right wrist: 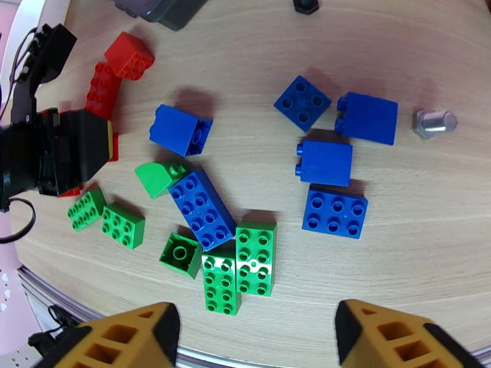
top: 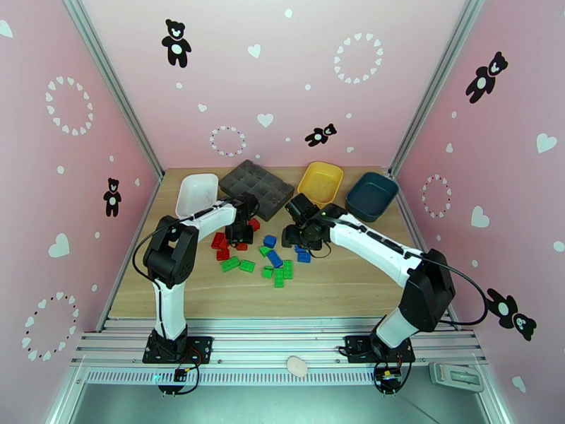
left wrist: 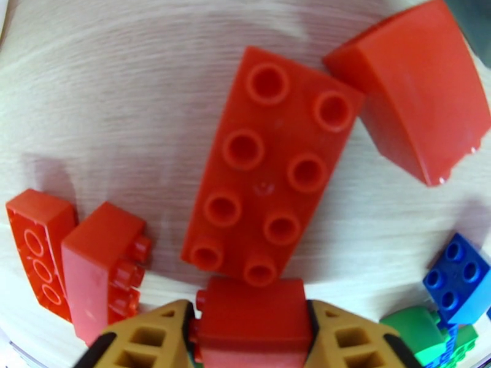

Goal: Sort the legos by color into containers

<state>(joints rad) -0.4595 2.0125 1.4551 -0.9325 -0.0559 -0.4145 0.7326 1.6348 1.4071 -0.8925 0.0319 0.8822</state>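
1. On the top camera I saw the legos (top: 274, 258) scattered at mid-frame. The white bin (top: 198, 193), yellow bin (top: 320, 182) and teal bin (top: 372, 196) sat in a row above them.
2. On the left wrist view, my left gripper (left wrist: 251, 331) was clamped on a red brick (left wrist: 251, 309) at bottom centre.
3. On the right wrist view, my right gripper (right wrist: 258, 338) stood wide apart at the bottom edge, above green bricks (right wrist: 255, 256) and blue bricks (right wrist: 334, 210).

Held red brick (left wrist: 251, 320) cut off below, grey tray (right wrist: 159, 7) cropped above
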